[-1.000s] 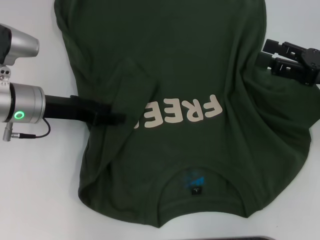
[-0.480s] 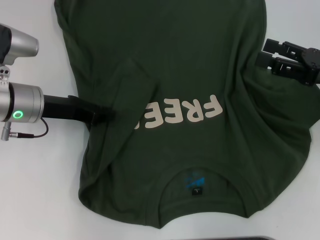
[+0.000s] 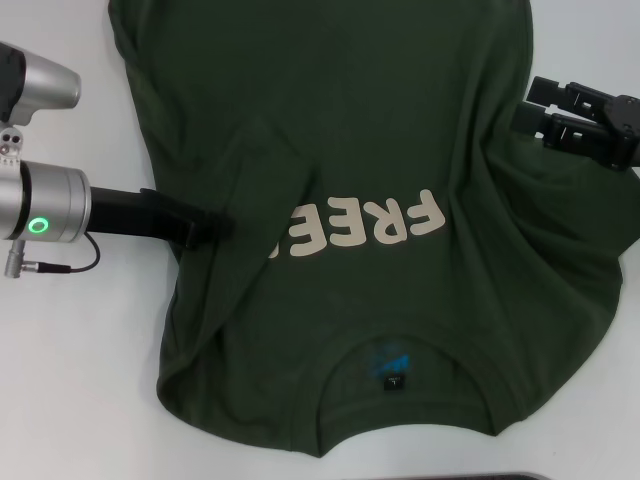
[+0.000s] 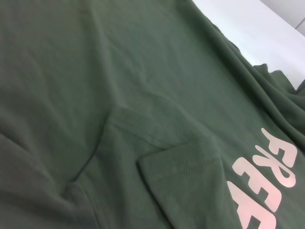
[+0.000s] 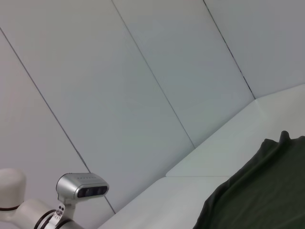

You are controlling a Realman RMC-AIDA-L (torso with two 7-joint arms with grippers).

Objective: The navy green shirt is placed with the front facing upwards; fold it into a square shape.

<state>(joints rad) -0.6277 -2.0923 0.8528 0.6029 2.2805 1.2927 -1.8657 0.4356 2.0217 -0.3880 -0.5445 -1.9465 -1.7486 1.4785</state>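
Reading the head view from the lower edge upward, I find the navy green shirt (image 3: 370, 230) spread on the white table (image 3: 80, 390), collar (image 3: 400, 350) at lower centre, hem running out of the top of the frame; its long axis is therefore vertical in the picture. The cream "FREE" lettering (image 3: 365, 228) sits mid-frame, partly covered by the left sleeve (image 3: 265, 170), which lies folded inward over the chest.

The left gripper (image 3: 205, 226) enters from the left edge at mid-height; its tip reaches past the shirt's left side edge to the folded sleeve. I cannot tell whether its fingers are parted or pinching cloth.

The right gripper (image 3: 535, 108) is at upper right, over the shirt's right edge, fingers apart and holding nothing.

My judgement: the right sleeve (image 3: 590, 260), still spread outward at the right edge, lies just below the right gripper in frame, so that arm is nearer for the matching inward fold.
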